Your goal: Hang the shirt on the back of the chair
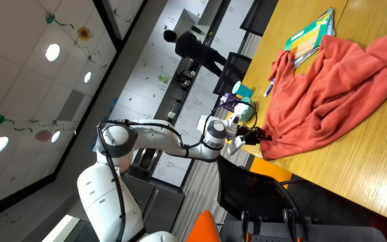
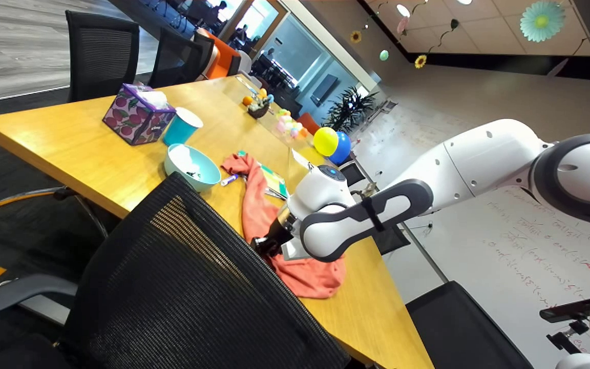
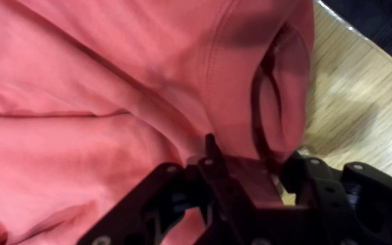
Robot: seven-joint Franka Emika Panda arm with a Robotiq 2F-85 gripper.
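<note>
The shirt is a coral-red garment (image 1: 344,90) spread in folds on the wooden table, with one end at the edge near the chair. It also shows in an exterior view, partly behind the arm (image 2: 308,277), and fills most of the wrist view (image 3: 80,146). The black mesh chair back (image 1: 247,188) stands against the table edge; it is large in an exterior view (image 2: 182,287). My gripper (image 1: 268,137) is low at the shirt's chair-side end. In the wrist view my gripper's fingers (image 3: 252,153) are apart, with a hemmed shirt opening between and just beyond them.
A teal bowl (image 2: 192,166), a blue cup (image 2: 182,128) and a purple tissue box (image 2: 139,115) stand on the table near the arm. Notebooks (image 1: 309,33) and a marker (image 1: 269,88) lie by the shirt. A person (image 1: 197,47) stands in the background.
</note>
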